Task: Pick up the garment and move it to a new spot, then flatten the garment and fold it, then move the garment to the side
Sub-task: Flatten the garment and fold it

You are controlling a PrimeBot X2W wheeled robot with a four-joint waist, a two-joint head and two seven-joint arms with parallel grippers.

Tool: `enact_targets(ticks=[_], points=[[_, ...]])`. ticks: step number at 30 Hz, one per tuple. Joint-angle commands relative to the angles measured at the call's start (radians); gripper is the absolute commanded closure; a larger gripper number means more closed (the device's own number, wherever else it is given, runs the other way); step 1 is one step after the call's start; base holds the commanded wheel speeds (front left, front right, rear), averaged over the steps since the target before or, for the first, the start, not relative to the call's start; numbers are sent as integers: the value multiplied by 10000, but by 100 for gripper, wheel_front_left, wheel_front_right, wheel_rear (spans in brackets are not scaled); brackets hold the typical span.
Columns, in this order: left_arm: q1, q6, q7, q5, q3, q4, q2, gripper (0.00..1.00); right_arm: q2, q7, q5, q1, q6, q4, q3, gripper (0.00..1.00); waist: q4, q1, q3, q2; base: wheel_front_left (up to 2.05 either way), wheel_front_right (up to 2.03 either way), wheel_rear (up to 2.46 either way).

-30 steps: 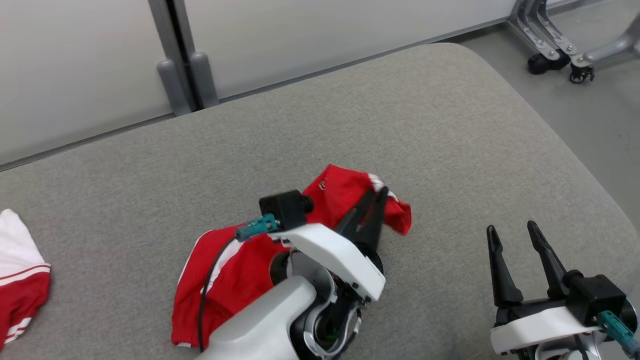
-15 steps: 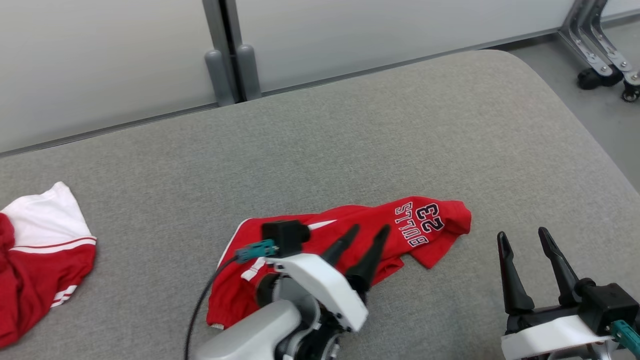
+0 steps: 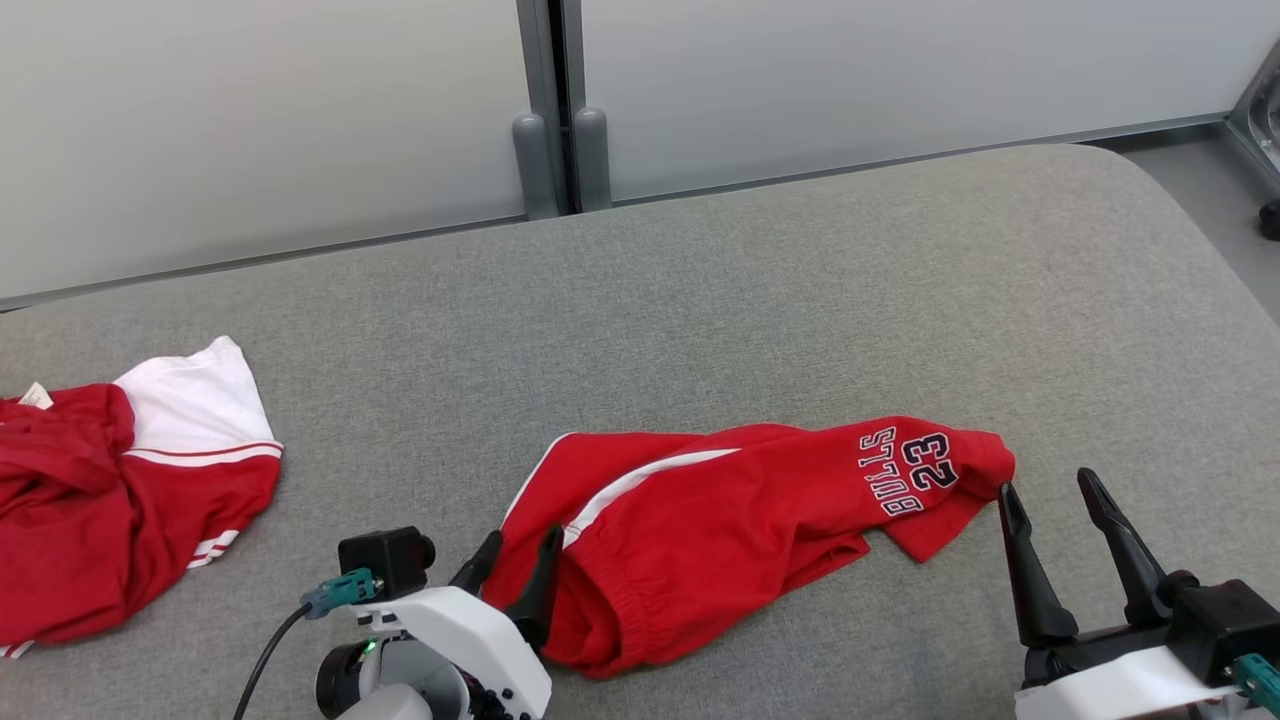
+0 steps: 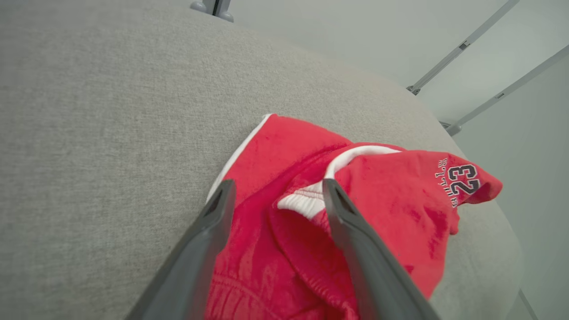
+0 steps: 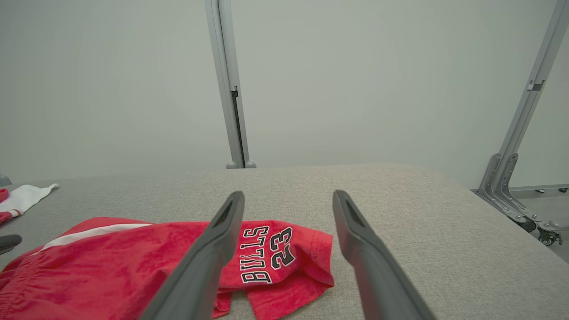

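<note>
The garment (image 3: 740, 510) is a pair of red shorts with a white side stripe and "BULLS 23" lettering, lying crumpled and stretched sideways on the grey cushion (image 3: 700, 300). My left gripper (image 3: 518, 553) stands open at the garment's left end by the waistband, nothing pinched between its fingers. In the left wrist view the red cloth (image 4: 355, 191) lies beneath and beyond the spread fingers (image 4: 209, 235). At the garment's right end my right gripper (image 3: 1050, 505) is open and empty. Its wrist view shows the lettered leg (image 5: 266, 253) just ahead of the fingers (image 5: 355, 240).
A second red and white garment (image 3: 110, 490) lies heaped at the cushion's left edge. Grey wall panels with a post (image 3: 555, 110) run behind the cushion. The cushion's rounded right edge drops to the floor (image 3: 1240, 210), where a metal frame (image 5: 511, 195) stands.
My left gripper has opened and let go of the garment, which now lies spread wider on the cushion. The left arm pulled back toward the garment's left end. The head camera swung left.
</note>
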Motion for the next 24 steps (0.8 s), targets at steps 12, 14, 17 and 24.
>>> enact_targets(ticks=[12,14,17,24], points=[[-591,-909,899,-549,-156,966,-535,0,-69,-2,25,-160,6,11,115,0,-210,0,417,0,0,0,0],[-598,-1167,991,-666,-218,1015,-642,9,-65,-2,26,-149,6,29,93,0,-248,0,426,0,0,0,0],[-637,-1435,1014,-674,-267,980,-675,62,-46,-2,21,-141,6,44,57,0,-287,0,407,0,0,0,0],[-397,-1898,898,-576,-413,351,-630,100,-5,-2,5,25,6,85,-52,0,-188,0,183,0,0,0,0]])
